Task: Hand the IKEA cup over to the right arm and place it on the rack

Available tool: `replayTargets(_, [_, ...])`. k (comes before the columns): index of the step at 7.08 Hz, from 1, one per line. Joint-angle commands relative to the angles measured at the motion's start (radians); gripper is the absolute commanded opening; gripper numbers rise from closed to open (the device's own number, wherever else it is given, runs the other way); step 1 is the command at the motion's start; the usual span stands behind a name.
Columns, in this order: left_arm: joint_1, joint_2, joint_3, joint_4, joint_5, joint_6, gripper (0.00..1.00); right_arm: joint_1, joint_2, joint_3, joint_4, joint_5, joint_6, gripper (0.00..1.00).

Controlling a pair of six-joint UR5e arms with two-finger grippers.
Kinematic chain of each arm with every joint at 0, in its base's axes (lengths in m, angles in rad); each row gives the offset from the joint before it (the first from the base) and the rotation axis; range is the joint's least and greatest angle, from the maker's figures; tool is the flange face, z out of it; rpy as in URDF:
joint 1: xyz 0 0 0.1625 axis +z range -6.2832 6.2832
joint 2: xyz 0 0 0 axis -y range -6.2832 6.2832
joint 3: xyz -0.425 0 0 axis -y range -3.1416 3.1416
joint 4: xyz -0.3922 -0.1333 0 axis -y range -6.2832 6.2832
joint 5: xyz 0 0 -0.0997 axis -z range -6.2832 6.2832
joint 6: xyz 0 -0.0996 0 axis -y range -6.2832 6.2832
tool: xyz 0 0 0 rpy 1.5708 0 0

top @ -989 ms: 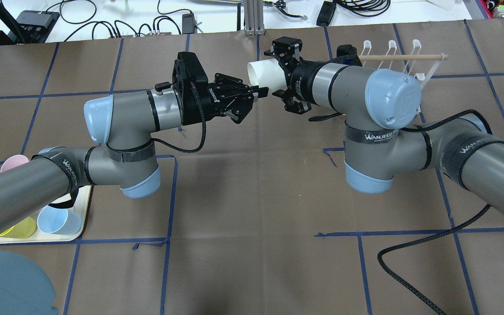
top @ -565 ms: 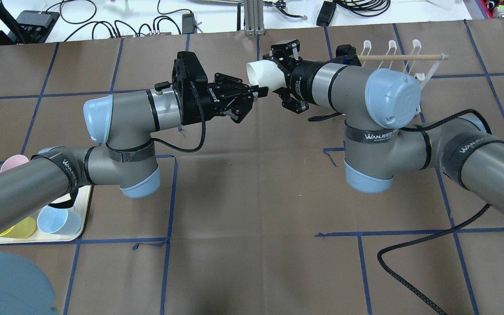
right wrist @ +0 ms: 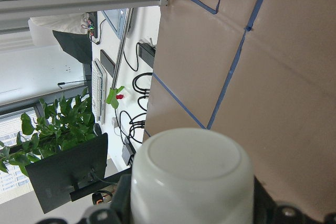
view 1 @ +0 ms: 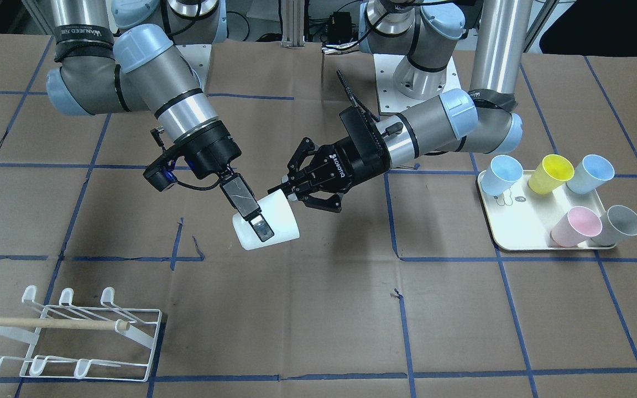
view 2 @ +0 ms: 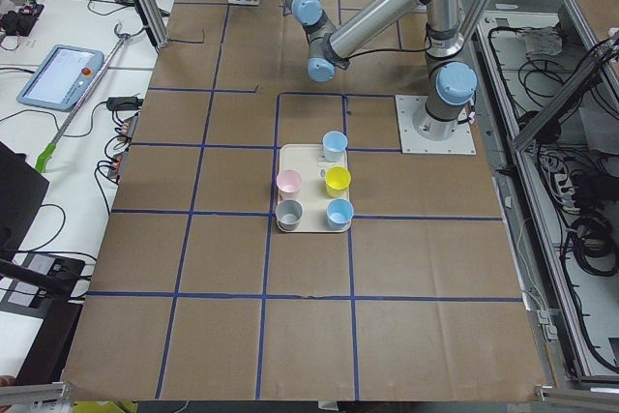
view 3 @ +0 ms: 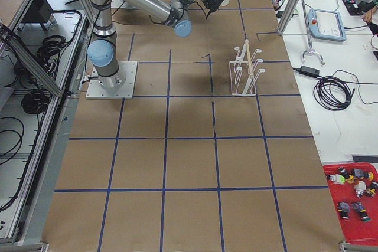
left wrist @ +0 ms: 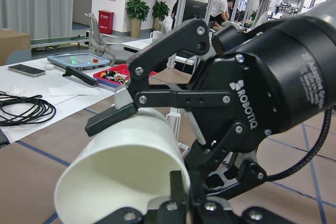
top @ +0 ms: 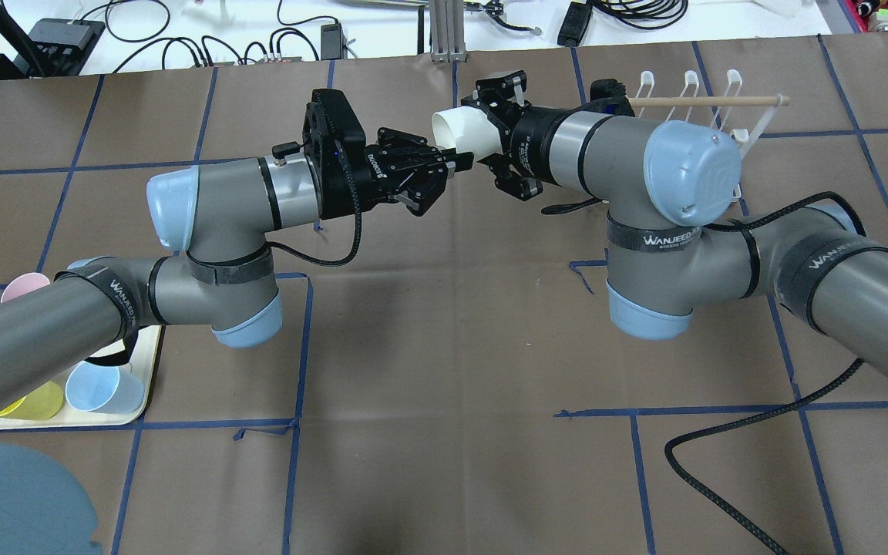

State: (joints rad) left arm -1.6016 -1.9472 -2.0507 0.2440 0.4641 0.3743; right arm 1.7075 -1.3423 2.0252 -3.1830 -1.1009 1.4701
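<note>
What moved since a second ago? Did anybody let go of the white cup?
Only a little: the right gripper closed on the cup. Nothing was let go; the left gripper still pinches the rim, the right now clamps the body. The rack stayed put.

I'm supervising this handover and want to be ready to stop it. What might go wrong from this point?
Both the left tool and the right tool grip the white cup in mid-air. If either arm moves before the left one lets go, the cup may twist loose. The right tool's fingers also press a smooth, tapered wall, so the cup may slip on the way to the rack, which stands well away.
</note>
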Motion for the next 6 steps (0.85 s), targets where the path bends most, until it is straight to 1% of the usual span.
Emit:
replayTargets(1, [0.0,-0.001,0.006,0.001,-0.001,-0.026,0.75,0.0,0.0,0.0,0.0,-0.001,-0.001,0.42])
replayTargets(2, [0.0,0.001,0.007,0.001,-0.002,-0.053,0.94,0.0,0.0,0.0,0.0,-0.001,-0.001,0.42])
replayTargets(3, [0.0,0.014,0.007,0.006,-0.002,-0.061,0.98,0.0,0.0,0.0,0.0,-0.001,-0.001,0.42])
replayTargets(5, [0.04,0.037,-0.02,0.014,-0.015,-0.063,0.99,0.0,0.002,-0.005,0.0,-0.001,-0.004,0.42])
replayTargets(6, [0.092,0.037,-0.057,0.082,-0.022,-0.069,0.99,-0.005,0.005,-0.019,0.0,-0.002,-0.007,0.4])
